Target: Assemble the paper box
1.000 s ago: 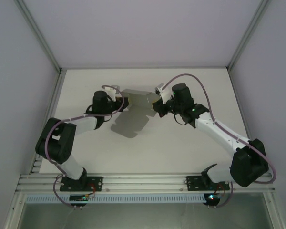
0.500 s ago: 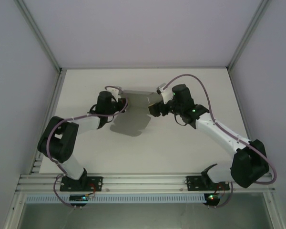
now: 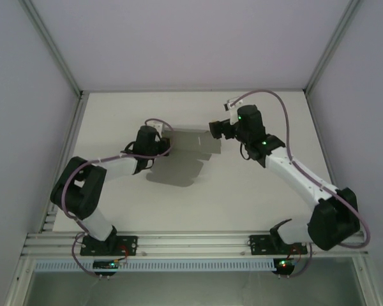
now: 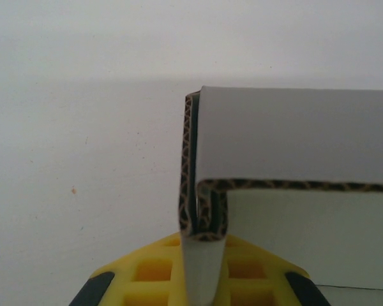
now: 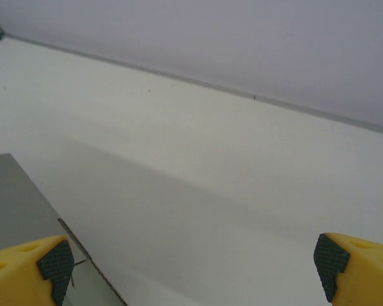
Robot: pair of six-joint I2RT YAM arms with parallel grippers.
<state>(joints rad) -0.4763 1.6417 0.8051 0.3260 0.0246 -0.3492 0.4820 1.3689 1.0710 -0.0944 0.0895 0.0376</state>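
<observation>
right fingers have released the paper box, left fingers pinching it.

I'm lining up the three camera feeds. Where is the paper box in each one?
Top external: paper box at mid-table, between the left gripper and the right gripper.
Left wrist: centre to right edge, its folded corner pinched in the left gripper.
Right wrist: grey patch in the lower left corner.
Shared landmark: the white table beneath it.
</observation>
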